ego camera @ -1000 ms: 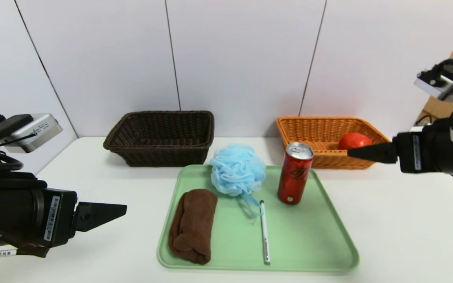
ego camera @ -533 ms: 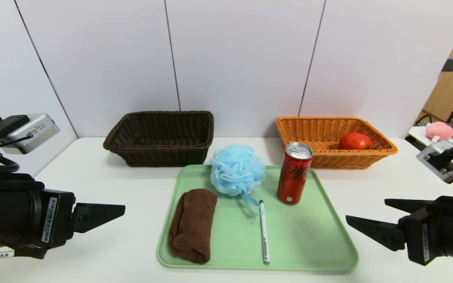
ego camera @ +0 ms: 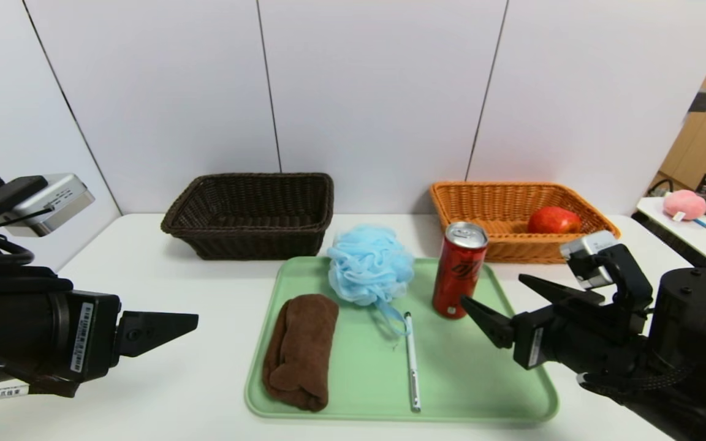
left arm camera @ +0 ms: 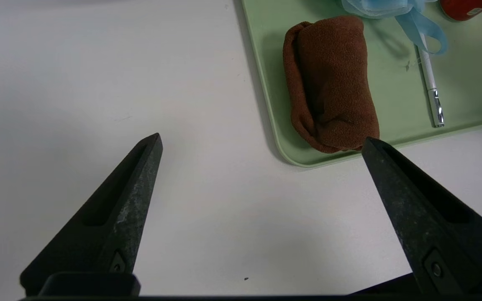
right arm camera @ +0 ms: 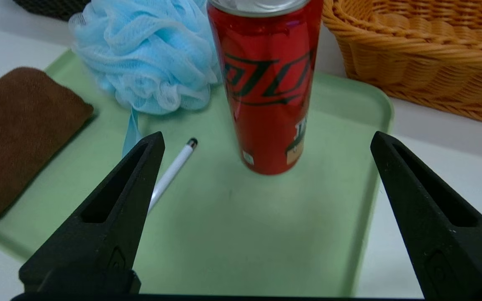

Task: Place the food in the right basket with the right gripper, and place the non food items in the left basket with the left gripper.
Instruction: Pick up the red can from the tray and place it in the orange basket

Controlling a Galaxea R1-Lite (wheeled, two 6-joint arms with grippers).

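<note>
A red drink can (ego camera: 458, 269) stands upright at the back right of the green tray (ego camera: 482, 380). My right gripper (ego camera: 493, 289) is open just right of the can and level with its upper part; the can (right arm camera: 268, 83) sits ahead of the wide-spread fingers, untouched. The apple (ego camera: 553, 219) lies in the orange right basket (ego camera: 500, 196). Also on the tray are the blue sponge (ego camera: 370, 263), the rolled brown towel (ego camera: 301, 349) and the white pen (ego camera: 412, 361). The dark left basket (ego camera: 249, 242) holds nothing I can see. My left gripper (ego camera: 193, 321) hangs open left of the tray, near the towel (left arm camera: 331, 83).
Both baskets stand at the back of the white table against the wall panels. A side table with a pink plush toy (ego camera: 684, 204) and other toys is at the far right. Bare tabletop lies left and right of the tray.
The right arm came down from beside the orange basket and swung in toward the can, still open. The left arm has stayed put.
</note>
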